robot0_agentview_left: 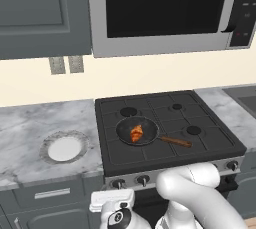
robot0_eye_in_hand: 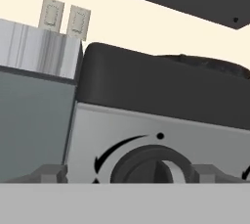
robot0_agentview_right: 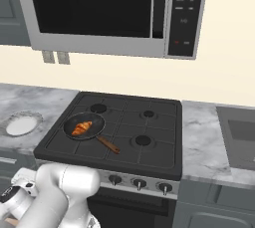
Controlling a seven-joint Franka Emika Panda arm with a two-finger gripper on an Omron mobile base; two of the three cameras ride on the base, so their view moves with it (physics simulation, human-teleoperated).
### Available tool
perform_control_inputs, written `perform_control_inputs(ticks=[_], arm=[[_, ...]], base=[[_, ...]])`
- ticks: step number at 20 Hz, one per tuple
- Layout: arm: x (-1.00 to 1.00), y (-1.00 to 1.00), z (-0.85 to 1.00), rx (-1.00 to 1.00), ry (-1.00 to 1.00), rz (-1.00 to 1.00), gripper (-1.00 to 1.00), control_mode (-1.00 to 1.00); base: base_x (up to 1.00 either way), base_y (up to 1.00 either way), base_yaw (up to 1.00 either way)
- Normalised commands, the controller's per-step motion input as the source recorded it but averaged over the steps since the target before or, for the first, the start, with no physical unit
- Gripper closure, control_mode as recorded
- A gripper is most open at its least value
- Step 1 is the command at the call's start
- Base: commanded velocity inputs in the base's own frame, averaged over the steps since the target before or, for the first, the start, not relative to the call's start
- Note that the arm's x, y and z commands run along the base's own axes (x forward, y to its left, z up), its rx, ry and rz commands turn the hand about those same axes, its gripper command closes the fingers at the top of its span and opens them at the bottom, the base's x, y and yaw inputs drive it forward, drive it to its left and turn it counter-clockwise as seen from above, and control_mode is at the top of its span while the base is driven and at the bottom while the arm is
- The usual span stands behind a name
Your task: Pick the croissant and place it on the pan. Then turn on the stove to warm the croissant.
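The croissant (robot0_agentview_left: pixel 136 133) is lying inside the pan (robot0_agentview_left: pixel 125 132), which is sitting on the front-left burner of the stove (robot0_agentview_left: pixel 200 143); the pan's wooden handle is pointing toward the front right. The placing step is being judged as done, and the knob step as the one in hand.

In the hand view, the gripper (robot0_eye_in_hand: pixel 127 171) is being held low at the stove's silver front panel, with the two finger tips spread wide to either side of the round dark knob (robot0_eye_in_hand: pixel 149 165), not touching it as far as can be made out. Nothing is being pinched.

Handling, as judgement: the knob is being read as rigid, smooth and possibly slippery, so it is best taken across its raised centre bar or opposite rim edges, squarely, before being rotated along the curved arrow marked beside it. The croissant is being read as light, soft and flaky; no further grip on it is likely needed.

Hard to make out: the knob's lower half is being cut off at the bottom of the hand view, so its pointer position cannot be told. No flame is being seen. In both base views the gripper is being seen only in part, and which knob in the row is being faced can only be guessed as the leftmost.
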Motion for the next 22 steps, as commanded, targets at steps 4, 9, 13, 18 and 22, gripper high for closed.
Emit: perform_control_inputs(ticks=[4,9,13,18,22], arm=[[0.03,0.09,0.00,0.00,0.00,0.13,-1.00,-1.00],[0.11,0.14,0.00,0.00,0.02,0.13,-1.00,-1.00],[0.14,0.19,0.00,0.00,0.03,0.13,-1.00,-1.00],[0.08,0.38,0.00,0.00,0.01,0.15,-1.00,-1.00],[0.00,0.50,0.00,0.00,0.00,0.15,-1.00,-1.00]], base=[[0.00,0.00,0.00],[0.00,0.00,0.00],[0.00,0.00,0.00],[0.00,0.00,0.00],[0.00,0.00,0.00]])
